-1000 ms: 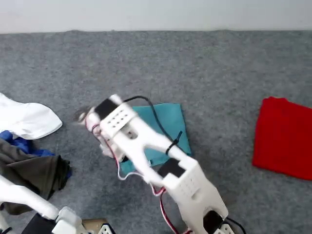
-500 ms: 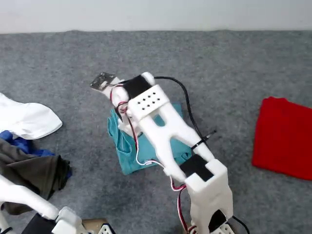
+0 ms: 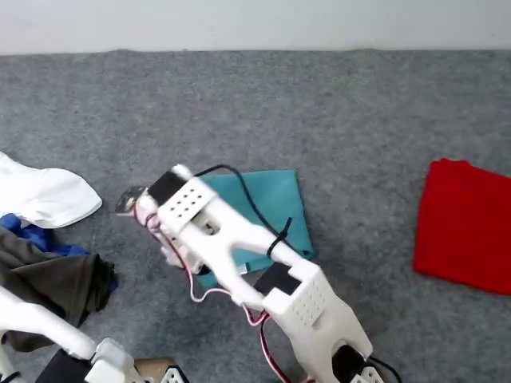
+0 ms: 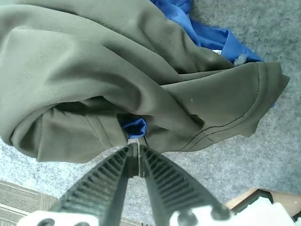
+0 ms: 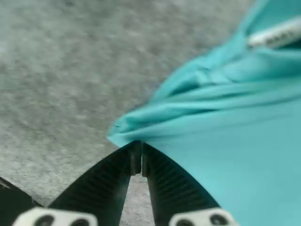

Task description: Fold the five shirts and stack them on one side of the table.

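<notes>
Tips of left claw (image 4: 135, 151) pressed together, at edge of crumpled olive-grey shirt (image 4: 94, 70). Right claw (image 5: 136, 148) likewise closed, at corner of flat teal shirt (image 5: 225, 141), mid-table. I judge cloth spreads beyond tips, toward folded red shirt (image 3: 467, 227). Right arm nearer.

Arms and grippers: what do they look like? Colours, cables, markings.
Right arm: white shell, black motor blocks, hole-dotted panels, black cable under a zip tie, red and white wires. Left arm: white. Left gripper and right gripper: black ribbed fingers, white bases.
</notes>
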